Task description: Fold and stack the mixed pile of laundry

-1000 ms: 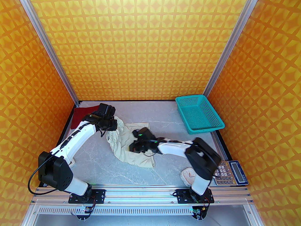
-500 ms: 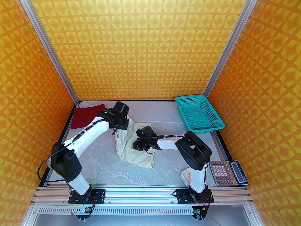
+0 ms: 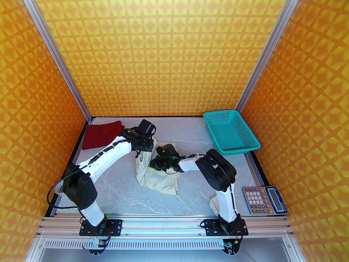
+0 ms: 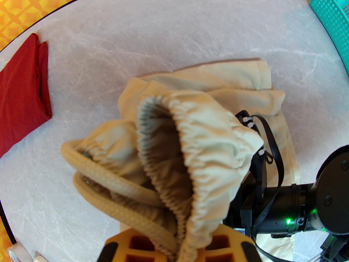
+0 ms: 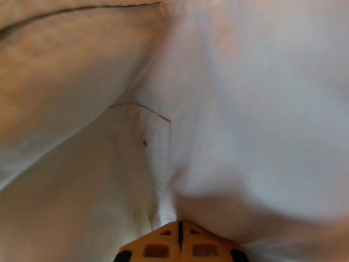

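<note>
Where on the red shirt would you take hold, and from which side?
The red shirt lies flat and folded in the far left corner, hemmed in on its left and far sides. I'd pinch its right edge, which faces open table toward the shorts, coming down from above at a slant, low enough to catch all the layers.

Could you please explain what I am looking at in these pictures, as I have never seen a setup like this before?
These are two robot arms bolted to the near edge of a table. One picture looks down from above; the other two come from a small camera on each wrist. On the table lie cream shorts, a red shirt in the far left corner, a teal basket and a calculator. The left gripper pinches the shorts' elastic waistband; the right gripper is shut on the shorts' fabric.
</note>
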Available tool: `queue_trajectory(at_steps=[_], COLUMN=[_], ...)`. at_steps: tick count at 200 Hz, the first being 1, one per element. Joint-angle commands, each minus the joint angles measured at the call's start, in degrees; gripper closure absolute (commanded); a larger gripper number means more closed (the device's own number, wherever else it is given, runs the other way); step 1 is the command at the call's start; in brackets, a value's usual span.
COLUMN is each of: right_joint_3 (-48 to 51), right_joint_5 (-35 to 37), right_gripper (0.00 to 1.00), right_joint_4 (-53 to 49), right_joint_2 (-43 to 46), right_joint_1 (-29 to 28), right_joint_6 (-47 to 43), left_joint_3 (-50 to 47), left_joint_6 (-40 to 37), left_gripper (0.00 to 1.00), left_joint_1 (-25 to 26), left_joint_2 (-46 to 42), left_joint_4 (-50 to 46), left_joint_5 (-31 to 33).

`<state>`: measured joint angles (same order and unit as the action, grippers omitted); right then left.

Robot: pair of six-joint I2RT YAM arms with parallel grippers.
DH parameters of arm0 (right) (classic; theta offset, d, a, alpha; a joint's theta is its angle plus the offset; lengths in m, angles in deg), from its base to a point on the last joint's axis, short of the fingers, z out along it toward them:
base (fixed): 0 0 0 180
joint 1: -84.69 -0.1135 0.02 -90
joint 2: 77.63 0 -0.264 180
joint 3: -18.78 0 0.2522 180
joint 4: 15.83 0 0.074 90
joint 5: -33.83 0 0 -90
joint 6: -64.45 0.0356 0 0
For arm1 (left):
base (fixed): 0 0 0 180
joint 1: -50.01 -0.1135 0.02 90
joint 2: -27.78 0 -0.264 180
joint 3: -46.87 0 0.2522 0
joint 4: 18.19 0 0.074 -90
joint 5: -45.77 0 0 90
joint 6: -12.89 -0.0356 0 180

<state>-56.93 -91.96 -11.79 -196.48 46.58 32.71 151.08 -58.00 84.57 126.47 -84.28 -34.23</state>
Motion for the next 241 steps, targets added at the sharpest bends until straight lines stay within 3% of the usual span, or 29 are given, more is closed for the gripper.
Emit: queue_trajectory(at_steps=[1,39,87,133,180,203,241], right_joint_3=[-3.4,-12.0,-22.8,-28.2,-14.5,-7.6,3.5], right_joint_5=[-0.9,2.0,1.7,4.2,4.6,2.8,3.9], right_gripper=[1.0,1.0,1.0,1.0,1.0,0.89,0.79], right_joint_4=[3.8,-1.7,3.0,2.6,-4.8,-8.8,-17.2], right_joint_2=[-2.3,-7.5,-16.9,-19.3,-5.2,2.7,14.4], right_joint_1=[0.2,0.3,-0.1,-1.3,2.8,5.1,9.1], right_joint_6=[3.3,1.7,7.1,8.9,1.2,-3.1,-10.0], left_joint_3=[1.6,2.2,2.0,4.0,1.7,1.2,2.0], left_joint_6=[0.7,-0.7,-6.2,-9.5,-7.7,-7.3,-6.7], left_gripper=[1.0,1.0,1.0,1.0,1.0,1.0,1.0], left_joint_1=[0.3,0.5,0.5,0.4,0.8,0.8,0.9], left_joint_2=[0.4,-0.2,-1.7,0.3,0.6,0.7,1.2], left_joint_4=[-0.3,-0.8,0.9,0.1,-0.9,-0.9,-1.9], left_joint_5=[1.6,1.6,2.1,2.1,2.2,2.1,2.1])
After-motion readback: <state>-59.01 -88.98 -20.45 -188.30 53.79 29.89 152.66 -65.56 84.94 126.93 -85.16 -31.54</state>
